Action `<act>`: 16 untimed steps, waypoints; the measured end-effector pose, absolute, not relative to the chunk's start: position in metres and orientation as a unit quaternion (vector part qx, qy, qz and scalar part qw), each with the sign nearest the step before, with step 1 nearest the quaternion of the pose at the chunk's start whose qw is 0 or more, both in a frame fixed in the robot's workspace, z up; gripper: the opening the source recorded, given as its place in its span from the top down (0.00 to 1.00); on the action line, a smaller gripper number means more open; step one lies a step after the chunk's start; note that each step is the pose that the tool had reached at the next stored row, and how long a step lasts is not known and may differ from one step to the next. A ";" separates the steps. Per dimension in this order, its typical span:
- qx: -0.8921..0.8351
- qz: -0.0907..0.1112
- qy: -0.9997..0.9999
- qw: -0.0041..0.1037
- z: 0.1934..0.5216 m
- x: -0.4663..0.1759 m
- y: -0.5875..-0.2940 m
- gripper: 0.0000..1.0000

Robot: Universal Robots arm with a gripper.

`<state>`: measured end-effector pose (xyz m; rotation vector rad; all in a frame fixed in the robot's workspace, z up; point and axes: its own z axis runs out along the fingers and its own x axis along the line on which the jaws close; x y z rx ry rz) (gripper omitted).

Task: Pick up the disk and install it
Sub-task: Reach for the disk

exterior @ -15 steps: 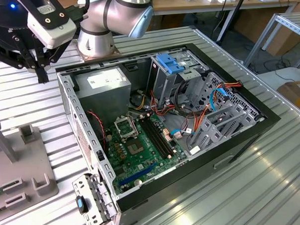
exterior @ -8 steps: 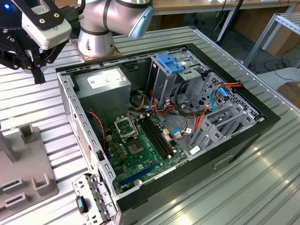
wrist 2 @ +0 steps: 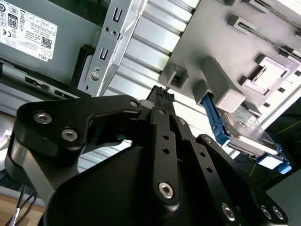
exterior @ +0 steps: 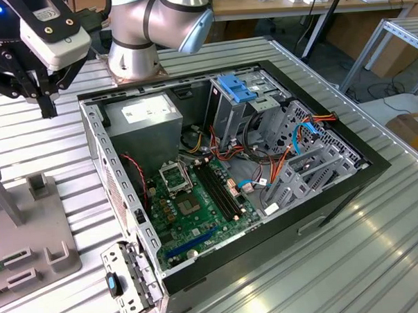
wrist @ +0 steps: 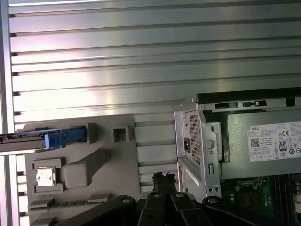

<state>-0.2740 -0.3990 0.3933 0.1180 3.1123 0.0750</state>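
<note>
The disk [wrist 2: 249, 134] is a flat grey drive with blue rails. It stands on edge in a slot of the grey fixture [wrist 2: 225, 52]. In the first wrist view the disk [wrist: 23, 138] shows edge-on, with its blue end tab [wrist: 63, 138] against the fixture [wrist: 113, 160]. My gripper [exterior: 47, 104] hangs over the ribbed table at the exterior view's left, between the fixture [exterior: 32, 240] and the open computer case [exterior: 224, 176]. Its black fingers [wrist 2: 162, 96] are shut together with nothing between them, well apart from the disk. In the first wrist view the gripper [wrist: 163, 178] points down at the table beside the fixture.
The case holds a motherboard [exterior: 197, 198], a grey power supply [exterior: 145, 121], a light-blue latch plate [exterior: 237, 89], a blue cable [exterior: 302, 135] and grey drive cages [exterior: 314, 173]. A loose metal bracket [exterior: 131, 281] lies by the case's near corner. The arm's base [exterior: 155, 34] stands behind the case.
</note>
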 end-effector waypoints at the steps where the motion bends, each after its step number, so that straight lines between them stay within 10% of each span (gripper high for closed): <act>1: 0.038 0.024 0.999 0.013 0.393 -0.276 -0.399 0.89; 16: 0.038 0.024 0.999 0.013 0.393 -0.288 -0.399 0.89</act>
